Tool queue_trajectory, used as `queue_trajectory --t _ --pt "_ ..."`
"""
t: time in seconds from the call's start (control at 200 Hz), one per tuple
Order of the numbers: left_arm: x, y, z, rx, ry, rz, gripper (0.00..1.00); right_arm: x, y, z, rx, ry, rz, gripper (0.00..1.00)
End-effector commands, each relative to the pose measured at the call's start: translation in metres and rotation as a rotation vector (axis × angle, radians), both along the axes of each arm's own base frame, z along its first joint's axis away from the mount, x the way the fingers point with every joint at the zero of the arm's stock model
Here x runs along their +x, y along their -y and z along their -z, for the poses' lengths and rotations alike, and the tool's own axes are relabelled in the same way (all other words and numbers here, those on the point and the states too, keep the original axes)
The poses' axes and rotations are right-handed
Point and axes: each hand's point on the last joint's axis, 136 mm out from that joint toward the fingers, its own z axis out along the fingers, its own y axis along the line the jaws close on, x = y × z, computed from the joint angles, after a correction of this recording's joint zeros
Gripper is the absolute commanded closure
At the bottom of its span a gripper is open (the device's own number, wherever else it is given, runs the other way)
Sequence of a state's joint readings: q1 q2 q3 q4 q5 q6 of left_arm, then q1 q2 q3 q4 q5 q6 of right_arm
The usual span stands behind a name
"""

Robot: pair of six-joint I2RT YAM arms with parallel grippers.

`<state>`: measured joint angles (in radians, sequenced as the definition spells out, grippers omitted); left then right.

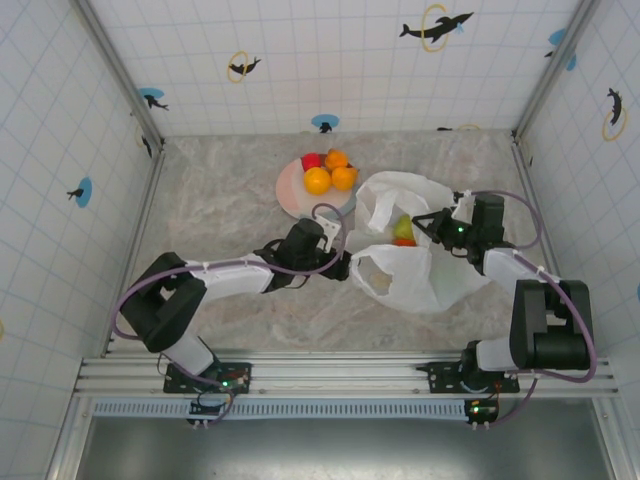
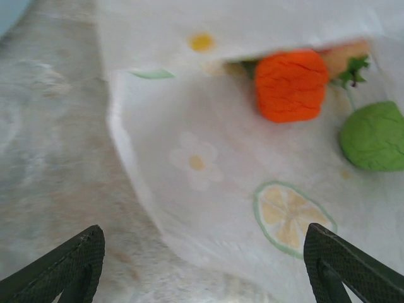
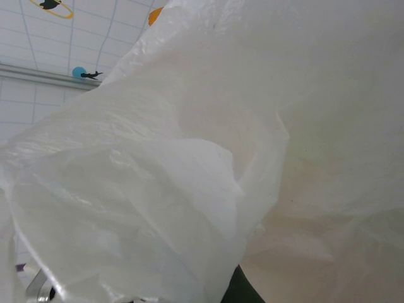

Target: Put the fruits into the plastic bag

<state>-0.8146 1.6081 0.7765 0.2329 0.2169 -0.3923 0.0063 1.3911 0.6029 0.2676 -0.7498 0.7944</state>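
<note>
Pale pink round plate (image 1: pixel 290 190) just beyond left hand (image 1: pixel 342 258), on beige marbled worktop (image 1: pixel 210 210); white tiled walls (image 1: pixel 320 60) with dolphin stickers (image 1: pixel 436 27) around.

top external: high, looking down on whole table (image 1: pixel 230 190). left wrist: low, close, facing plastic bag (image 2: pixel 208 158). right wrist: nearly touching same bag.

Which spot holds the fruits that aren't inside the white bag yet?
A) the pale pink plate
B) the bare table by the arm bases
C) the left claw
A: four fruits sit together on the pale pink plate, beyond the plastic bag, while the left gripper has its jaws spread with nothing between them.
</note>
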Motion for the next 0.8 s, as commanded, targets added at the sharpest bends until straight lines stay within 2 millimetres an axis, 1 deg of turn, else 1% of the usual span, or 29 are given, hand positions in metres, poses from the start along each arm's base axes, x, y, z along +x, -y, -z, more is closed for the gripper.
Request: queue_trajectory --t 0.0,0.09,0.15,0.265,0.33,0.45,0.525,0.605,0.686,0.736,0.796 --pt "0.014 -0.004 0.006 -0.034 -0.055 -0.096 0.17 0.0 0.0 0.003 0.005 0.013 -0.007 1.0" --pt "0.016 0.013 0.006 -0.078 -0.096 -0.062 0.19 -0.001 0.0 0.004 0.005 0.012 -0.01 1.0" --pt "0.02 0.023 0.008 -0.099 -0.121 -0.049 0.21 -0.001 0.0 0.003 0.003 0.014 -0.009 1.0" --pt "0.029 0.033 0.022 -0.079 -0.152 -0.056 0.28 -0.002 0.0 0.001 0.006 0.017 -0.01 1.0" --pt "0.031 0.038 0.027 -0.081 -0.166 -0.051 0.37 -0.001 0.0 -0.001 0.005 0.023 -0.01 1.0" --pt "0.029 0.049 0.026 -0.122 -0.193 -0.024 0.55 0.0 0.001 -0.006 0.005 0.031 -0.01 1.0" --pt "0.026 0.052 0.026 -0.129 -0.201 -0.008 0.67 0.002 0.001 -0.007 0.005 0.034 -0.008 1.0" --pt "0.023 0.053 0.026 -0.131 -0.211 0.003 0.82 0.004 0.002 -0.01 0.006 0.039 -0.008 1.0" --pt "0.021 0.056 0.013 -0.156 -0.202 0.022 0.95 0.006 0.002 -0.013 0.002 0.046 -0.008 1.0" --pt "0.018 0.058 -0.001 -0.179 -0.188 0.04 0.99 0.007 0.004 -0.016 -0.01 0.052 -0.009 1.0" --pt "0.012 0.061 -0.02 -0.203 -0.163 0.062 1.0 0.009 0.009 -0.02 -0.045 0.065 -0.009 1.0"
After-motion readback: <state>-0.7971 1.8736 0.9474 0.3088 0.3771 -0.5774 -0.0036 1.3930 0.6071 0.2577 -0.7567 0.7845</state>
